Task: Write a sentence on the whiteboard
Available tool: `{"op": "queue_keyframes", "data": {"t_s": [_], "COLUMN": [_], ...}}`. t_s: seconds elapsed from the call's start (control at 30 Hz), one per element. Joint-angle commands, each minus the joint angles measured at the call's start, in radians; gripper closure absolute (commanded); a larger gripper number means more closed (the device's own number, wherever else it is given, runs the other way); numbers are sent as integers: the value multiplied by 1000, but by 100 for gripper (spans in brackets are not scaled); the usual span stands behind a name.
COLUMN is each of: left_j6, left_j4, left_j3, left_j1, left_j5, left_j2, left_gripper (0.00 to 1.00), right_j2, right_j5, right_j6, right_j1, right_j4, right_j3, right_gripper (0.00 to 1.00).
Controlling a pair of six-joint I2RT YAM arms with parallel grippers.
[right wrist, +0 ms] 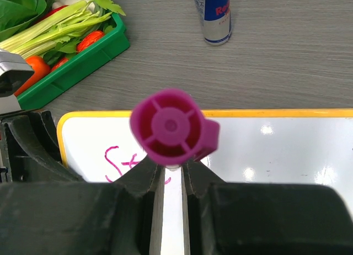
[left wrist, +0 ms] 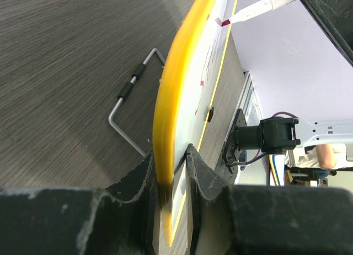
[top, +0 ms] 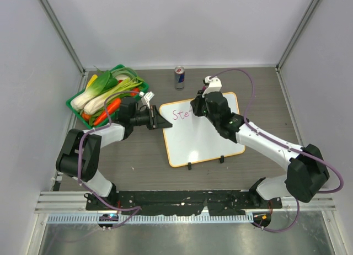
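The left arm (top: 91, 147) is bent sharply at the elbow close to its base and reaches forward and to the right, low over the table, with the wrist about level. The left gripper (top: 156, 121) has its jaws drawn nearly together, pinching the left edge of the whiteboard (top: 204, 142). The right arm (top: 265, 140) stretches from its base forward and leftward, wrist pitched downward. The right gripper (top: 197, 107) is clamped tight around a pink-capped marker (right wrist: 171, 128), held upright, tip down.
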Motion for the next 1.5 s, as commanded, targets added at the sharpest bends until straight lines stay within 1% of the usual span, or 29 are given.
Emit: {"op": "queue_keyframes", "data": {"t_s": [0.0, 0.53, 0.9, 1.1, 1.27, 1.47], "left_j6": [86, 86, 86, 86, 87, 89], "left_j4": [-84, -78, -75, -78, -81, -84], "left_j3": [-7, -10, -13, -13, -15, -15], "left_j1": [-39, -42, -44, -45, -44, -44], "left_j5": [-52, -51, -52, -52, -52, -54], "left_j2": [29, 32, 33, 30, 26, 19], "left_gripper": [100, 100, 100, 100, 100, 100], "right_j2": [-12, -78, -96, -106, -115, -63], "right_j5": [10, -28, -73, -84, -50, -18], "right_j6": [-7, 32, 32, 31, 28, 3], "right_j1": [-2, -2, -1, -2, -2, -10], "right_j4": [7, -28, -37, -33, 4, 38], "right_j3": [-9, -108, -138, -79, -33, 20], "right_gripper": [99, 99, 99, 99, 99, 99]}}
